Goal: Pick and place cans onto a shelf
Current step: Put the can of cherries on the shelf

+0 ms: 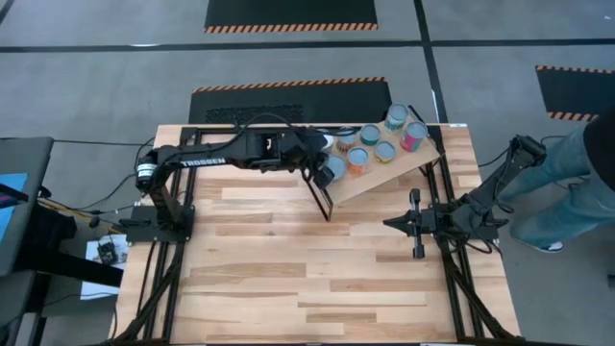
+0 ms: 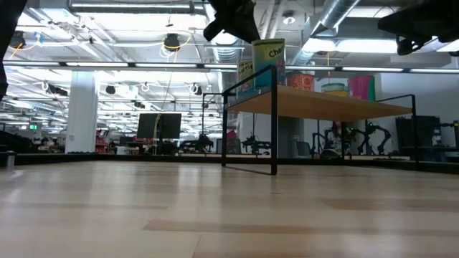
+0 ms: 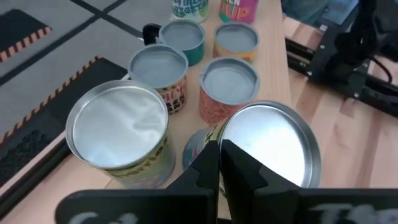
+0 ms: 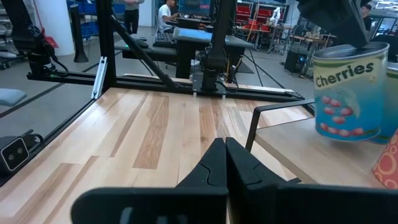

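The shelf (image 1: 389, 173) is standing slanted on its thin black frame near the far edge of the surface (image 1: 288, 279), toward the far right corner, and it is carrying all the cans (image 1: 385, 152) in a loose cluster of small tins with pale-blue or silvery round lids.

The left tool (image 1: 330, 171) is reaching over the shelf's lower, near-left end. It is hanging just above a silver-lidded can (image 3: 270, 146) labelled "Cherries", with red fruit printed on teal. Its fingers (image 3: 205, 168) are pressed together at the lid's edge, gripping nothing.

A second silver-lidded can (image 3: 118, 130) is standing just beside it, with orange, teal and pink tins behind.

The right tool (image 1: 392, 224) is hanging well above the surface near its right edge, its fingers closed and empty. A person's legs (image 1: 567, 183) are showing beyond that edge.
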{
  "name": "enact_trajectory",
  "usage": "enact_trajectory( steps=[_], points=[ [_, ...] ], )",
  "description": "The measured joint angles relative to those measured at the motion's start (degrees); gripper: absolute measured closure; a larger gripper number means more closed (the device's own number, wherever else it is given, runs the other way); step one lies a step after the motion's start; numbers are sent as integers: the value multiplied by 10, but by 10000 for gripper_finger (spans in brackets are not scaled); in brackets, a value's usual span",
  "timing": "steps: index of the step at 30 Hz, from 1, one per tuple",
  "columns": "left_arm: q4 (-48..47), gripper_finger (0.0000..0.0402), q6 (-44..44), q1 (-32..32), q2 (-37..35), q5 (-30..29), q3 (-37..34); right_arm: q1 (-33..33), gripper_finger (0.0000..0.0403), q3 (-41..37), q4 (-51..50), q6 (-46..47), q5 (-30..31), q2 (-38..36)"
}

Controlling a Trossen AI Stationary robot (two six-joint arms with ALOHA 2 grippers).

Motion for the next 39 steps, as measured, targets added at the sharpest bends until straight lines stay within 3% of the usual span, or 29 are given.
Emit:
enact_trajectory(
  steps=[28,35,39],
  points=[
    [3,383,29,4,26,-22,0,1,397,0,0,0,-2,0],
    [-1,383,56,3,27,-30,38,1,397,0,0,0,-2,0],
    [-5,385,103,-9,26,21,55,1,397,0,0,0,-2,0]
  ],
)
